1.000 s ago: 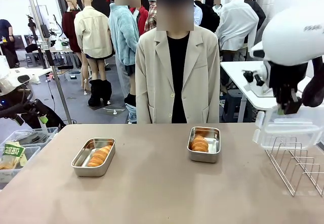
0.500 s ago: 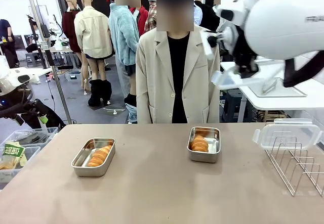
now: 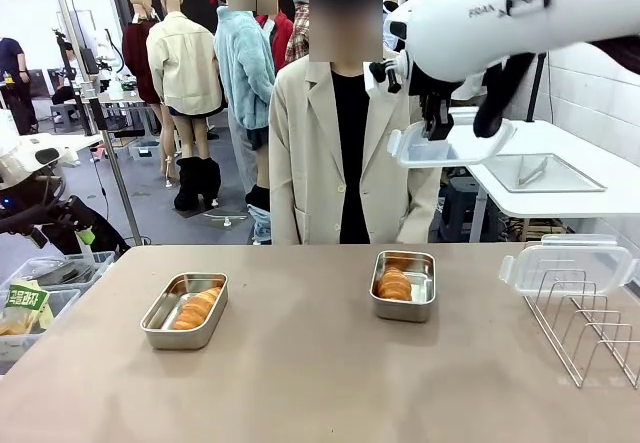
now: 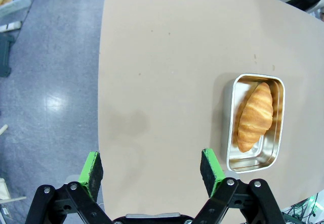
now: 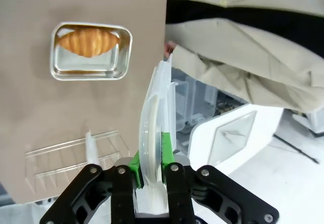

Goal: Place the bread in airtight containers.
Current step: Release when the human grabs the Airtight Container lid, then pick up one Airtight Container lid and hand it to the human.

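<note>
Left gripper (image 4: 152, 167) is seen wide open and empty, pointed down over the left side of the brown desk (image 3: 300, 383). The left small, deep, rectangular stainless-steel container (image 3: 185, 310) lies off to one side of it, not beneath it. One golden-orange, ridged, croissant-like roll (image 3: 197, 307) is lying inside that container, uncovered. Farther right, a second steel container of the same kind (image 3: 404, 285) is set at the far middle of the desk, in front of the person in the beige jacket (image 3: 345, 153), with another roll (image 3: 395, 284) in it, also uncovered. The right gripper (image 5: 151, 155) is clamped on one edge of a clear plastic snap-on lid (image 3: 450, 148).

Since the lid is pinched at one edge only, it is judged that it could pivot or slip on the way down. If it were lowered tilted or off-centre, a rim could be caught, the light container pushed along the desk, or the roll pressed. The person's jacket is near the lid and could be brushed.

The right arm is raised high from the right side, so that the lid is carried steeply tilted, well above the desk and up and to the right of the second container. A second clear lid (image 3: 568, 263) is resting on the wire rack (image 3: 585, 333) at the far right.
</note>
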`<act>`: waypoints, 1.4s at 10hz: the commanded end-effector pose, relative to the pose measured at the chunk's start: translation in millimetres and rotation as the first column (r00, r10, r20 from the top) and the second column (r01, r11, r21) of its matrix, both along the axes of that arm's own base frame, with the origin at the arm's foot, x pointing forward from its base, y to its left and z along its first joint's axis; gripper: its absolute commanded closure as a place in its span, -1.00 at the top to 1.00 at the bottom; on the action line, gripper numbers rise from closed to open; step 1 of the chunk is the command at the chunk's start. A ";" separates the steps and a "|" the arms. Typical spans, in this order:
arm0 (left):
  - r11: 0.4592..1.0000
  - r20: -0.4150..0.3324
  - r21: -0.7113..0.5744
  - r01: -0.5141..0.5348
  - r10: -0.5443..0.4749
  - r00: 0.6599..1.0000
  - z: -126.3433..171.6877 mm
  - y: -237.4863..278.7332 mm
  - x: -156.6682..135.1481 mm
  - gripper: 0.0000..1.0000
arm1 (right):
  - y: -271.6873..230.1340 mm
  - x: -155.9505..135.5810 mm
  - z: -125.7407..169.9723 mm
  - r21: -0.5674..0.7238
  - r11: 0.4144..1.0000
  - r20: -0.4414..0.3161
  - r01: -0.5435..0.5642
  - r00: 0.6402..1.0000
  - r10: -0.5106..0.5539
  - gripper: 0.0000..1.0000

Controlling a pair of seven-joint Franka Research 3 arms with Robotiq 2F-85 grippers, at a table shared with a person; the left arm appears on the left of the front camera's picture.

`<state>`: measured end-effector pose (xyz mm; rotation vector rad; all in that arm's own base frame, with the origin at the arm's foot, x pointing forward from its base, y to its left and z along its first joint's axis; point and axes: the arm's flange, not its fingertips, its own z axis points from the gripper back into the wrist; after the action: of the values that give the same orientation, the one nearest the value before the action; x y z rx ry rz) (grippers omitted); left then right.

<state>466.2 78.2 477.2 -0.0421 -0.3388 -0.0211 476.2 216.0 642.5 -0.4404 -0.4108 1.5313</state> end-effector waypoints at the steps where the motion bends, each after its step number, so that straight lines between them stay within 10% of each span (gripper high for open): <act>1: 1.000 -0.002 0.006 0.000 0.000 1.000 1.5 2.4 -0.6 1.00 | 4.4 19.1 17.1 0.026 0.998 -0.032 0.063 0.998 -0.062 -1.00; 11: 1.000 -0.002 0.006 0.000 0.000 1.000 1.5 2.4 -0.6 1.00 | -1.5 47.0 10.5 0.032 0.993 -0.120 0.115 0.987 -0.111 -0.94; 14: 1.000 -0.002 0.006 0.000 0.000 1.000 1.5 2.4 -0.6 1.00 | -2.4 40.4 17.2 0.037 0.990 -0.170 0.136 0.977 -0.128 0.01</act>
<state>466.2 78.2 477.2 -0.0420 -0.3387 -0.0211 518.3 210.4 651.9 -0.3362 -0.2914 1.4379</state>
